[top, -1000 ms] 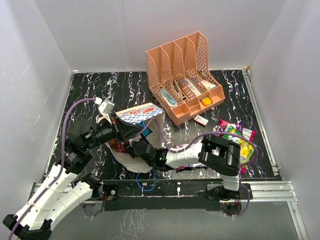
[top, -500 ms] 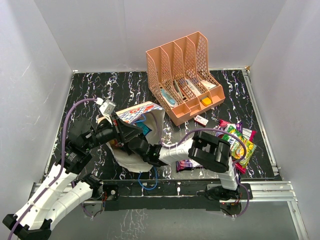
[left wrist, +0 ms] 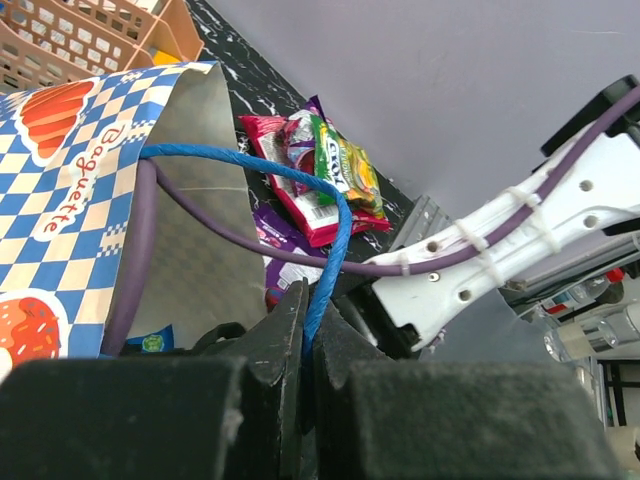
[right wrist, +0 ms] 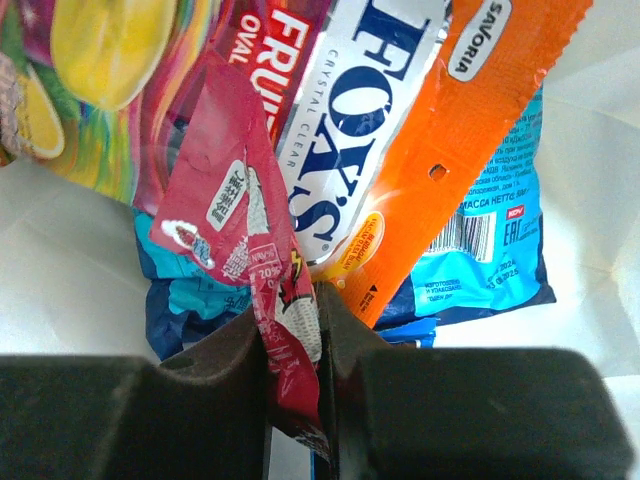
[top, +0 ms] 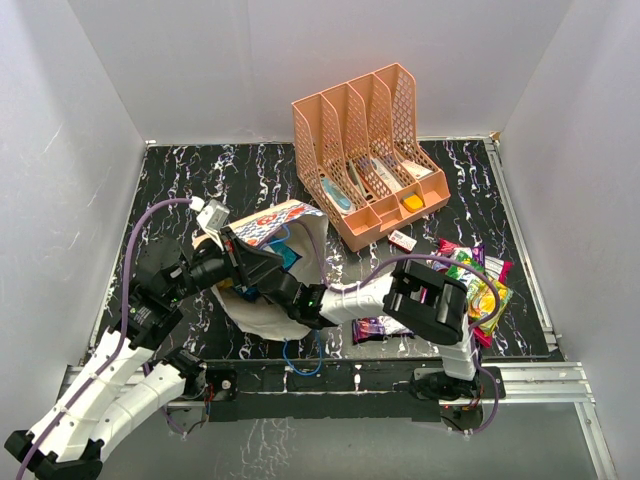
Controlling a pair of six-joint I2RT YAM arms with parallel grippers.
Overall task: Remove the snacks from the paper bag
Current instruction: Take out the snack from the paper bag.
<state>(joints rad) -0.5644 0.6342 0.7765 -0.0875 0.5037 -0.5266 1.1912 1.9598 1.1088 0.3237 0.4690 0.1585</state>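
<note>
The paper bag (top: 268, 226) lies with its mouth held up at the left of the table. My left gripper (left wrist: 308, 330) is shut on its blue cord handle (left wrist: 335, 240). My right gripper (right wrist: 295, 330) reaches inside the bag (top: 262, 280) and is shut on a red snack packet (right wrist: 240, 225). Around it lie an orange packet (right wrist: 470, 130), a white-blue packet (right wrist: 350, 120) and a blue one (right wrist: 495, 240). More snacks (top: 472, 285) lie in a pile on the table at the right, with a purple packet (top: 372, 328) near the right arm.
A peach mesh organizer (top: 370, 150) stands at the back centre with small items in its slots. A small white item (top: 402, 240) lies in front of it. White walls close in the table on three sides.
My right gripper has pushed further into the bag and closed on the red packet. The left gripper has kept its hold on the cord handle.
</note>
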